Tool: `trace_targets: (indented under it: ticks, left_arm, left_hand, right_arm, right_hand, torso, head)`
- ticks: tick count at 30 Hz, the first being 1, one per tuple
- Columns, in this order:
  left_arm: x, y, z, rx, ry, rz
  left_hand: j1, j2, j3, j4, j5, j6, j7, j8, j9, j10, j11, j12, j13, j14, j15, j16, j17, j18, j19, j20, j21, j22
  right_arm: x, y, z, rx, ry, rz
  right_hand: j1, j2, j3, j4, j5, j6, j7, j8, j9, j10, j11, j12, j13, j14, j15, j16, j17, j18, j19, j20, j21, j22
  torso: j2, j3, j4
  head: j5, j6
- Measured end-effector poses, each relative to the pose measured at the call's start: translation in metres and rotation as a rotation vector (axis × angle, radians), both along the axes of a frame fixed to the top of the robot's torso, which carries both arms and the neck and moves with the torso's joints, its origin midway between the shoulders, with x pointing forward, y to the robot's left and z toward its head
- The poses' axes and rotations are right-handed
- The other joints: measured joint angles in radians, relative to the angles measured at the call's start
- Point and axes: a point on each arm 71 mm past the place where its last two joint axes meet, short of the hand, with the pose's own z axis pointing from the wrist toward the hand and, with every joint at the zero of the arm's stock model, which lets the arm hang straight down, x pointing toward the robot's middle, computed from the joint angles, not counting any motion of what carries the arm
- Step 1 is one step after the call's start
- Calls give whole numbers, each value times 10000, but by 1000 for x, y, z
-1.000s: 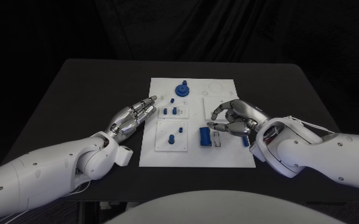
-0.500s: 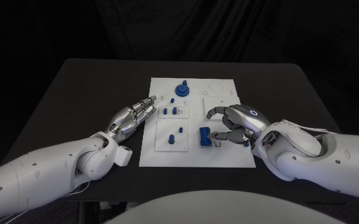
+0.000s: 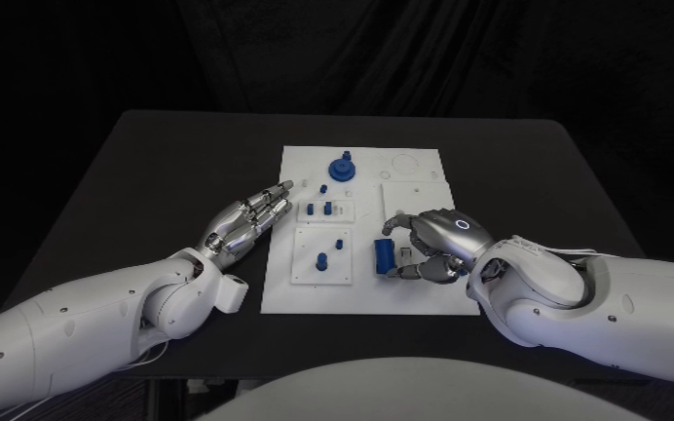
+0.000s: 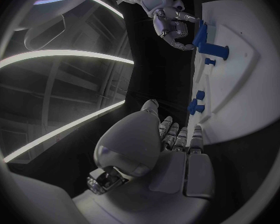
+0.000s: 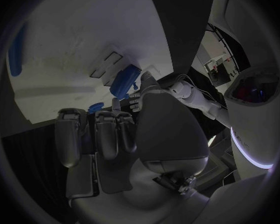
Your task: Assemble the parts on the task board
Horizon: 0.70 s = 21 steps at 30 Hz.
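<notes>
The white task board lies mid-table. My right hand hovers palm-down over its near right part, fingers curled in, fingertips by the upright blue block. The left wrist view shows that hand touching the block. In the right wrist view a small blue piece peeks between the curled fingers; whether it is held is hidden. The block stands just beyond the thumb. My left hand lies flat and open at the board's left edge, holding nothing.
A round blue knob part stands at the board's far side. Small blue pegs sit in a white sub-plate, and another peg stands in the nearer sub-plate. Black table surrounds the board.
My right hand has rolled palm-down and slid nearer and leftward to the blue block, covering the loose blue peg that lay beside it. The left hand has not moved.
</notes>
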Motion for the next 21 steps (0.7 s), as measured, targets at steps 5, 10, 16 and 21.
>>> trace_targets:
  ticks: [5, 10, 16, 21]
  left_arm:
    - [0, 1, 0, 3, 6, 7]
    - [0, 1, 0, -2, 9, 2]
    - [0, 1, 0, -9, 16, -10]
    - [0, 0, 0, -23, 24, -28]
  left_hand:
    - [0, 0, 0, 0, 0, 0, 0, 0, 0, 0, 0, 0, 0, 0, 0, 0, 0, 0, 0, 0, 0, -1]
    - [0, 0, 0, 0, 0, 53, 52, 0, 2, 0, 0, 0, 0, 0, 0, 0, 1, 0, 0, 0, 0, -1]
    - [0, 0, 0, 0, 0, 107, 107, 0, 17, 0, 0, 0, 0, 37, 37, 0, 0, 0, 0, 0, 0, -1]
    - [0, 0, 15, 15, 0, 107, 107, 0, 17, -21, 21, 0, 0, 37, 37, 0, -4, 1, 0, 0, 0, -1]
  right_arm:
    - [-1, 1, -5, -157, 58, -62]
    - [-1, 2, -7, -279, 22, -82]
    - [0, 3, -8, -424, -40, -87]
    - [0, 6, -9, -557, -78, -40]
  right_hand:
    - [-311, -310, -123, 13, -281, -128, 20, 150, -135, 0, 0, 0, -1, 0, 0, 0, 0, -1, 0, 0, -78, 0]
    - [-401, -401, -178, 15, -298, -308, 83, 187, -243, 0, -1, 0, 0, 0, 0, 0, 0, 1, 0, 0, -154, -1]
    - [-145, -145, -2, -10, 298, -538, 134, 521, -378, -19, 87, 0, -1, 0, 0, 0, 0, 0, 0, 0, -282, -1]
    - [52, 53, 79, -34, 719, -659, 123, 726, -471, -19, 87, 0, -1, 2, 39, 0, 0, 0, 36, 36, -325, -1]
  torso:
    - [-2, 0, 1]
    - [-4, 0, 4]
    - [-5, 0, 5]
    - [-5, 0, 4]
  head:
    - [5, 0]
    - [1, 0]
    - [-1, 0]
    - [-9, 0]
